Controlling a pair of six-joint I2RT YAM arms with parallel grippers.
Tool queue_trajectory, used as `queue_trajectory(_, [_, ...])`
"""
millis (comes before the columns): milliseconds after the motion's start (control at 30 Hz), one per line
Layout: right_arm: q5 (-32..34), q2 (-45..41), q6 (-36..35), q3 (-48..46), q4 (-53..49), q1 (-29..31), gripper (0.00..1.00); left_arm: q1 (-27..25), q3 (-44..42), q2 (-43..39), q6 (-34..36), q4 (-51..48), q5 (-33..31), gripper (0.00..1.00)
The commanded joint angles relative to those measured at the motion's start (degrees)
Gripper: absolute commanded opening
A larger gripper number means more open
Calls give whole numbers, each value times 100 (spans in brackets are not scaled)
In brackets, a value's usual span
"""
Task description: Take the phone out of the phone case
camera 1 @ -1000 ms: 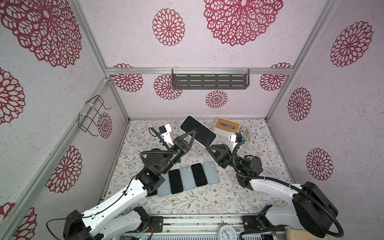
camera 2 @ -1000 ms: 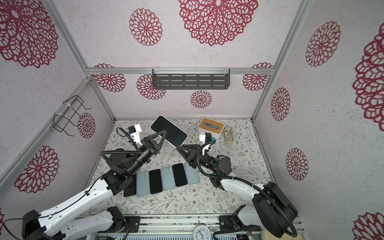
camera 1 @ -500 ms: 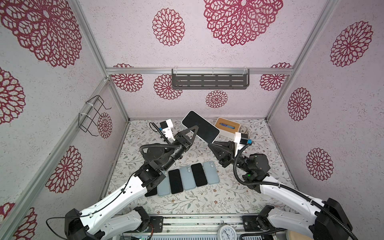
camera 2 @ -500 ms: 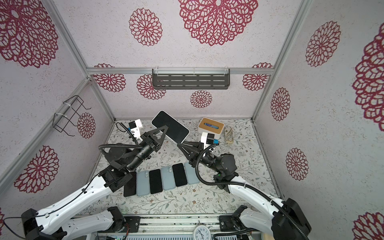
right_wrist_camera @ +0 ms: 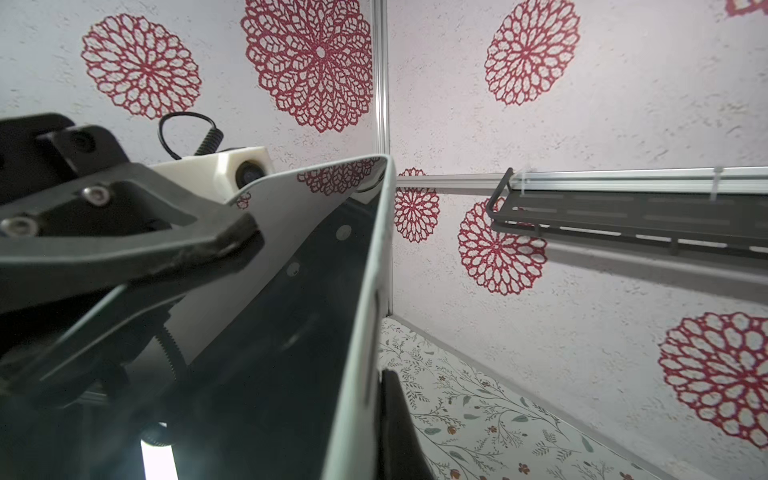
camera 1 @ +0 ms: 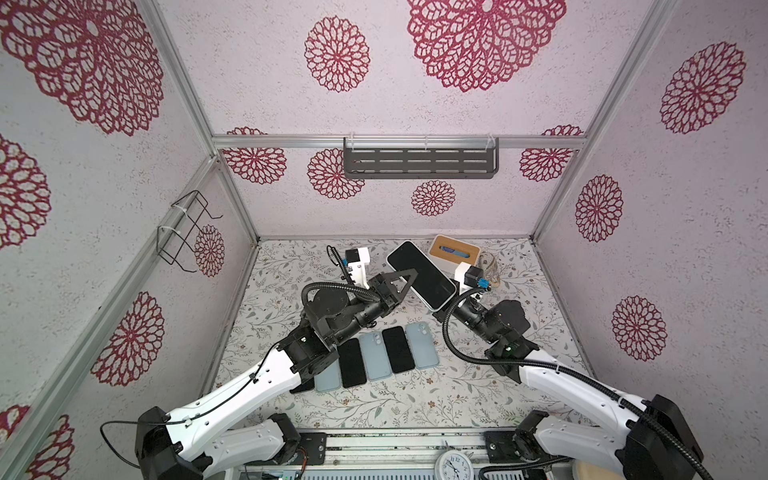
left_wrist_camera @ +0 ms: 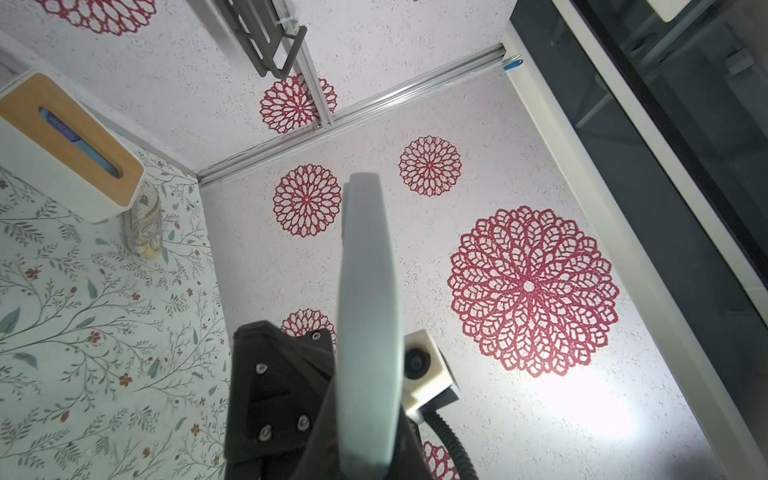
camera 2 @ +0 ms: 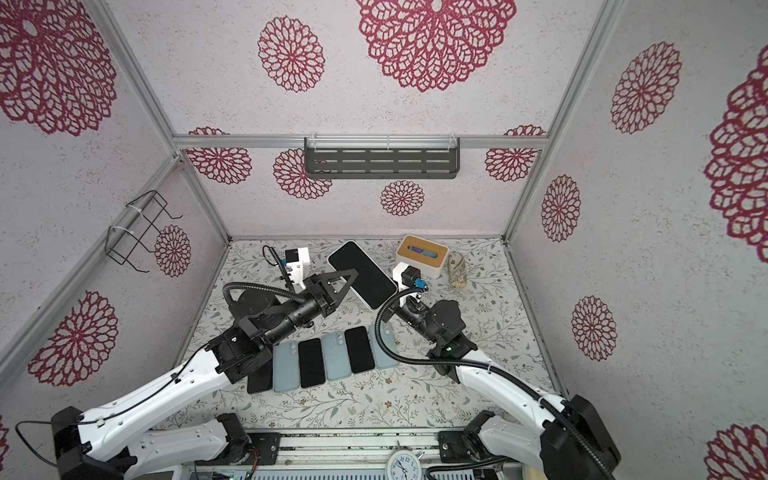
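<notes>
**Popping a phone out of its case: grip notes**

The phone [camera 1: 422, 274] is up in the air over the back of the table [camera 1: 478, 386], screen tilted toward the top views. It looks fully seated in its pale case [right_wrist_camera: 374, 291]. My left gripper [camera 1: 405, 282] is clamped on one long side, with a tip pressed on the glass. My right gripper [camera 1: 442, 313] is squeezed shut at the near corner, one finger [right_wrist_camera: 395, 419] against the case's outer edge. I can't tell if it's actually got the rim.

My guess is the phone is stiff and fairly light, with slick, breakable glass, and the case is soft and bendy. So I'd pinch the phone flat, front and back, and peel the case lip off from a corner.
</notes>
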Motion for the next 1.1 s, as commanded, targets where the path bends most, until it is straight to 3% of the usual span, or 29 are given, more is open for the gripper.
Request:
queue_trajectory(0, [-21,-366,-85,-274,555,-48,0,235,192,-185,-7,198,152,0])
queue_trajectory(33, [-95,-483,-56,-432,629,-55,0,353,191,-229,-29,182,242,0])
queue_trajectory(167, [-322,-993,157,-849,350,-222,24,819,384,-412,147,-256,671,0])
queue_trajectory(300, [-1023,-1422,512,-968,-143,-480,50,1573,882,-437,641,-985,1930,0])
queue_trajectory(400, [-1741,-1679,410,-797,-874,-497,57,2062,1866,-81,1881,-2271,3505,0])
queue_trajectory(467, [-2119,-1794,292,-699,-1283,-496,60,2013,2706,220,3396,-3897,4046,0])
queue_trajectory(567, [-2441,-1855,78,-540,-1913,-480,60,1973,3452,495,4802,-5499,4100,0])
queue_trajectory(700, [-2522,-1783,-221,-403,-2448,-332,60,1953,3881,664,5844,-6368,4220,0])
queue_trajectory(767, [-2495,-1751,-421,-293,-2673,-151,60,1922,4105,793,6335,-6927,3879,0])
queue_trajectory(1067, [-2577,-1236,-1027,325,-3573,399,59,1605,3862,925,7030,-6956,3791,0])
